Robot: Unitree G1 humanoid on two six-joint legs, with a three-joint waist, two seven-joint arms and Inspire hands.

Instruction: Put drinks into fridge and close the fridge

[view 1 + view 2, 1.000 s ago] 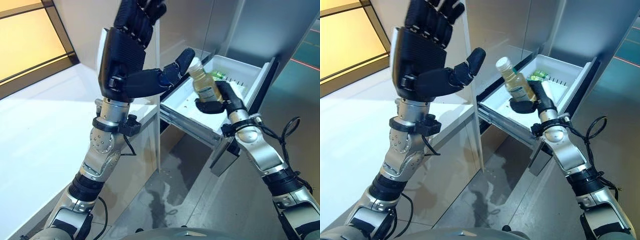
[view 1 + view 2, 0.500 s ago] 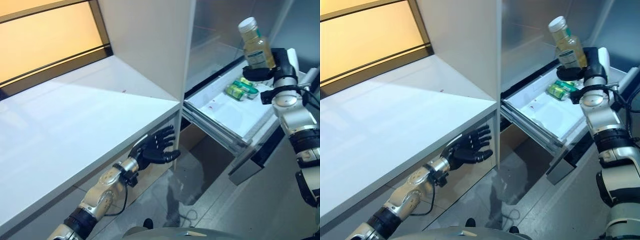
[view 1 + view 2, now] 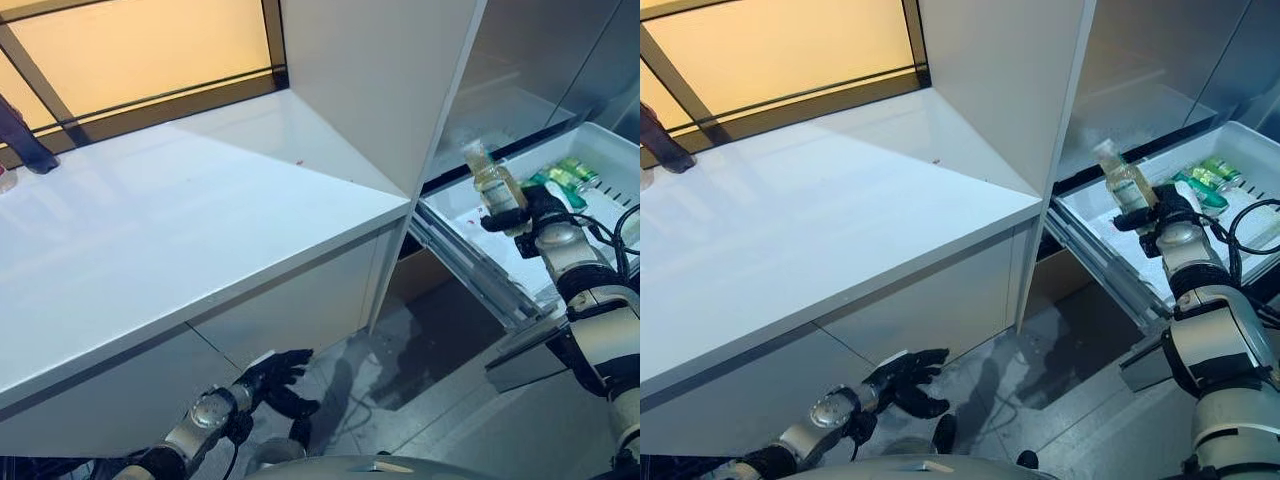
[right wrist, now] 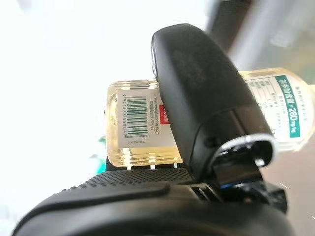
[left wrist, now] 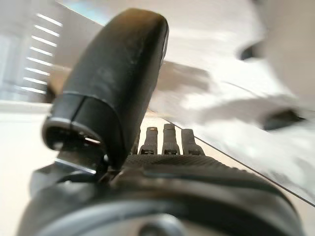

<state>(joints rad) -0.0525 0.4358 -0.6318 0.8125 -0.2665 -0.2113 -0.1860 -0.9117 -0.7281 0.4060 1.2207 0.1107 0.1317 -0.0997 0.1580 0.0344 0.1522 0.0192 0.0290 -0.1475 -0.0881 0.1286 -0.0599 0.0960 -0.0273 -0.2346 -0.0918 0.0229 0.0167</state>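
Note:
My right hand (image 3: 1165,212) is shut on a clear bottle of pale yellow drink (image 3: 1123,185) with a white label. It holds the bottle tilted over the open white fridge drawer (image 3: 1087,208). In the right wrist view the thumb (image 4: 206,108) wraps across the bottle (image 4: 138,130). Green cans (image 3: 568,178) lie in the drawer farther back. My left hand (image 3: 272,373) hangs low under the white counter, near the floor, empty, with fingers (image 5: 167,140) straight.
A long white counter (image 3: 200,230) runs along the left, with a white cabinet wall (image 3: 390,80) between it and the fridge. The drawer's front panel (image 3: 525,355) juts out over the grey floor. A dark object (image 3: 20,140) stands at the counter's far left edge.
The view has swung left and down. My left arm dropped from raised high to below the counter. My right hand kept hold of the bottle over the drawer.

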